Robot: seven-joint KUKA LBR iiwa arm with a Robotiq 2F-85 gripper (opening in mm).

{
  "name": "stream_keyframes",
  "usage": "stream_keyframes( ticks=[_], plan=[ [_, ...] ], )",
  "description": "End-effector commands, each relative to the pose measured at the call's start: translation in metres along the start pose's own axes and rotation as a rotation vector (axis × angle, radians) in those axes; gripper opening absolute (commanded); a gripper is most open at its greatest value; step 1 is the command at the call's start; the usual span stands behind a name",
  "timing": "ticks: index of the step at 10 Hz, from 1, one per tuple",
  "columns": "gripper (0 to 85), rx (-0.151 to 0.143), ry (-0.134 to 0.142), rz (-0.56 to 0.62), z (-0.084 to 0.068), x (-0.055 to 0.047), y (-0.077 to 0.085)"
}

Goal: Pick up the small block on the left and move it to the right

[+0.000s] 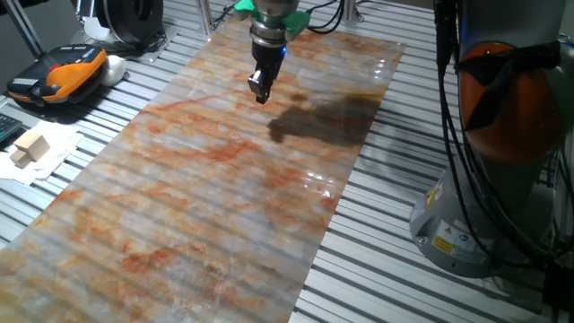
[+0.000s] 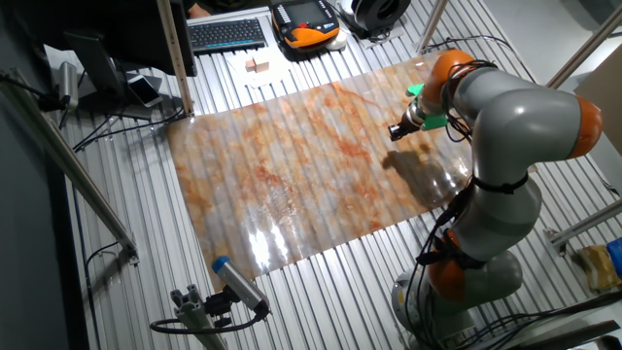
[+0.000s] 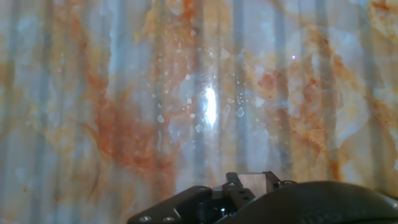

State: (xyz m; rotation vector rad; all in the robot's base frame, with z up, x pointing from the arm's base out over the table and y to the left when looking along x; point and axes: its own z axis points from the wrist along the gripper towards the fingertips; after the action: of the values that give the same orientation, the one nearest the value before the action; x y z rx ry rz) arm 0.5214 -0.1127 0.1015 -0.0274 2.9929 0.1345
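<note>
My gripper point(image 1: 260, 93) hangs a little above the far part of the marbled orange mat point(image 1: 206, 197), fingers pointing down and drawn close together. It also shows in the other fixed view point(image 2: 397, 132) over the mat's right side. In the hand view a small pale tan piece, the small block point(image 3: 252, 183), sits pinched between the dark fingers point(image 3: 231, 186) at the bottom edge. The block is too small to make out in either fixed view, and no other small cube shows on the mat.
Larger pale wooden blocks point(image 1: 30, 147) lie on white paper left of the mat. An orange-black pendant point(image 1: 56, 75) lies at the back left. The robot base point(image 1: 502, 161) and its cables stand at the right. A keyboard point(image 2: 225, 34) lies beyond the mat.
</note>
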Motion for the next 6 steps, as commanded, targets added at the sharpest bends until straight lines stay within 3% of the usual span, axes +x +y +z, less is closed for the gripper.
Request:
stream_keyframes(
  ticks=[1, 2, 3, 6],
  plan=[
    [0.0, 0.017, 0.015, -0.009, 0.0000, 0.0000, -0.0001],
    [0.0, 0.025, 0.029, -0.016, 0.0000, 0.0000, -0.0001],
    [0.0, 0.056, 0.036, -0.028, 0.0000, 0.0000, -0.0001],
    [0.0, 0.045, 0.060, -0.020, 0.0000, 0.0000, -0.0001]
  ],
)
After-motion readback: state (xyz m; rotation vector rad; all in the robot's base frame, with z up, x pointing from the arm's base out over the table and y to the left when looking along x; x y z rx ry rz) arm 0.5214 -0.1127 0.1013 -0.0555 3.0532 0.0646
